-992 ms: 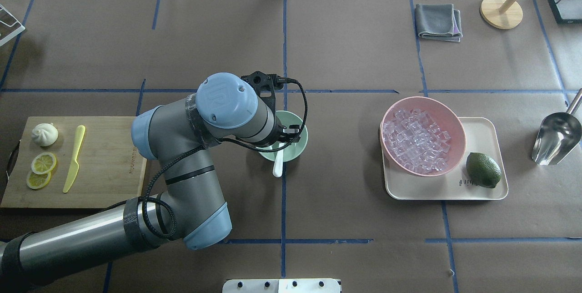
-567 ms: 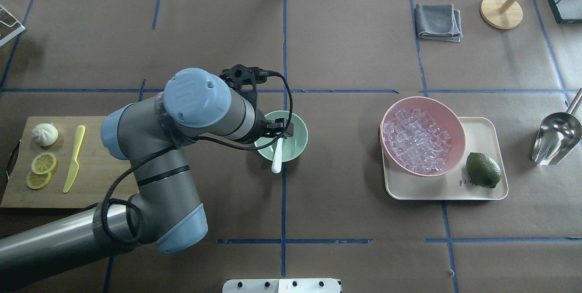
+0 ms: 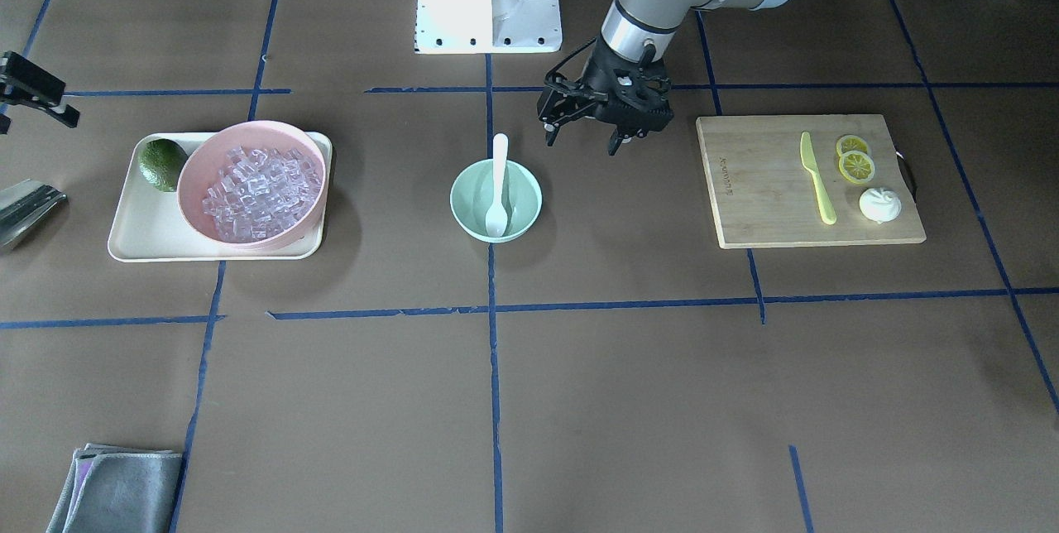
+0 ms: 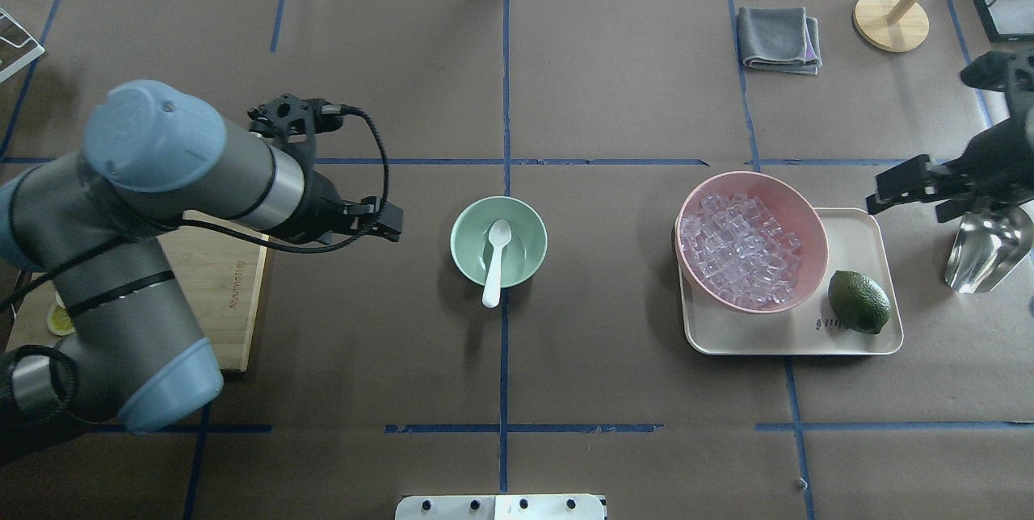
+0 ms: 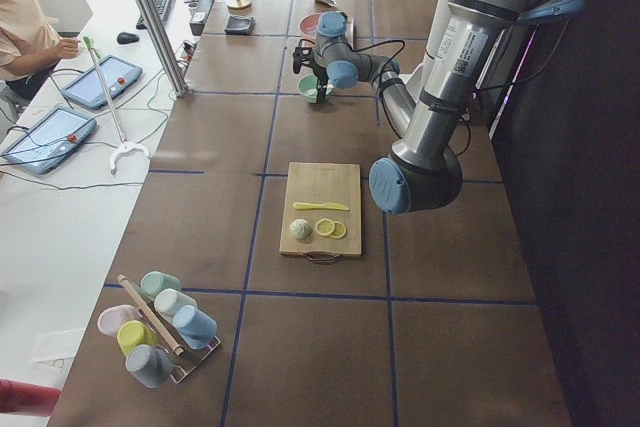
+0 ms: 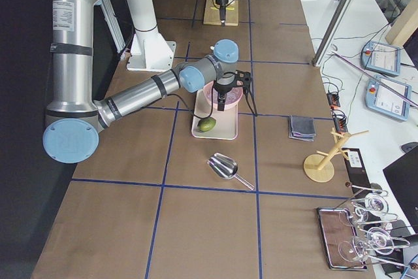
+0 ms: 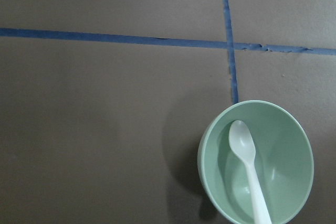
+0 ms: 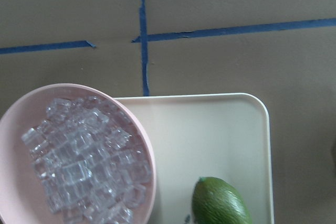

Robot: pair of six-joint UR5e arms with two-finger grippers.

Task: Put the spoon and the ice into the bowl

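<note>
The white spoon (image 4: 494, 262) lies in the mint-green bowl (image 4: 525, 241) at mid-table, scoop inside and handle over the near rim; both also show in the front view, spoon (image 3: 498, 185) and bowl (image 3: 523, 200), and in the left wrist view, spoon (image 7: 247, 166) and bowl (image 7: 286, 148). My left gripper (image 4: 386, 220) is open and empty, well left of the bowl. The ice (image 4: 739, 249) fills the larger pink bowl (image 4: 812, 213) on a cream tray. My right gripper (image 4: 909, 201) hangs open and empty above the tray's right end, beside the pink bowl.
The cream tray (image 4: 856, 229) also holds a green lime (image 4: 859, 302). A metal scoop (image 4: 989, 249) lies right of the tray. A cutting board (image 3: 769, 185) with a yellow-green knife (image 3: 815, 177), lemon slices and a bun is on my left. A grey cloth (image 4: 779, 37) lies at back right.
My left arm has pulled back to the left, away from the bowl, leaving the spoon lying in it. My right arm has come into view at the right edge.
</note>
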